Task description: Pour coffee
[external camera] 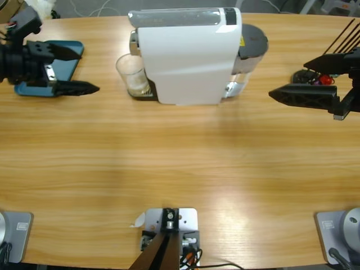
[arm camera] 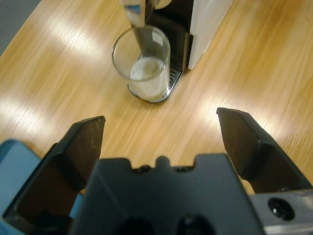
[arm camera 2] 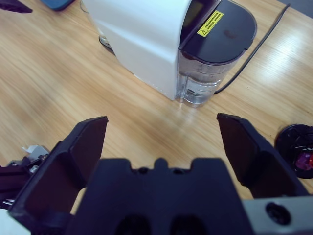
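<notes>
Two open, empty end effectors (left [external camera: 84,70], right [external camera: 281,84]) flanking the glass tumbler [external camera: 131,75] of coffee [arm camera: 148,73]

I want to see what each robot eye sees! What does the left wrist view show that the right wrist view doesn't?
Only the left wrist view shows the glass tumbler about half full of pale coffee, standing on the machine's drip tray under the spout, plus a corner of a blue tray.

Only the right wrist view shows the machine's clear water tank with its dark lid and yellow warning label, a black cable, and a black holder with a red capsule.

Both show the white coffee machine, the wooden table, and an open, empty hand: left hand, right hand.
</notes>
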`<state>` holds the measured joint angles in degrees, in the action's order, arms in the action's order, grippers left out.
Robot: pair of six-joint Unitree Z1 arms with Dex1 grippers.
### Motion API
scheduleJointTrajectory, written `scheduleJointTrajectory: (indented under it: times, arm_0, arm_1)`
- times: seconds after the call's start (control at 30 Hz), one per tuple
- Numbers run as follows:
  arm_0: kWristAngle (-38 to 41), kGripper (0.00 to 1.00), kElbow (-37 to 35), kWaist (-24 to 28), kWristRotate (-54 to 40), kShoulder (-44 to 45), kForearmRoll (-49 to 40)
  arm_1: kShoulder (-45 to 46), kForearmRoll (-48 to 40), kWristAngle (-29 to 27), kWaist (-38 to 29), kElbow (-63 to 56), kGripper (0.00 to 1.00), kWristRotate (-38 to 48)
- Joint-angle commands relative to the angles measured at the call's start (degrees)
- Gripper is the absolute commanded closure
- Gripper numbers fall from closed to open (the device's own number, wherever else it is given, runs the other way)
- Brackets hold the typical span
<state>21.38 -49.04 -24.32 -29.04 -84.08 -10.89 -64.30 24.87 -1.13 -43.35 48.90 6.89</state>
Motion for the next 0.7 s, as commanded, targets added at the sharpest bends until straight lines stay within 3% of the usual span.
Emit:
scheduleJointTrajectory:
  times: [0.03,0.27,0.7]
  arm_0:
    - [1.7,0.000,-4.1,2.3,-4.6,-7.2,-0.9]
    - [2.1,0.000,-11.4,2.2,-6.4,-13.5,-3.7]
    - [6.0,0.000,-13.3,0.5,-7.8,-17.9,-4.5]
  arm_1:
    - [1.8,0.8,0.6,-0.1,-1.0,0.000,0.7]
    - [1.1,-0.4,0.8,1.6,-1.5,0.000,0.7]
    - [0.3,-3.4,1.9,1.8,-4.7,0.000,0.8]
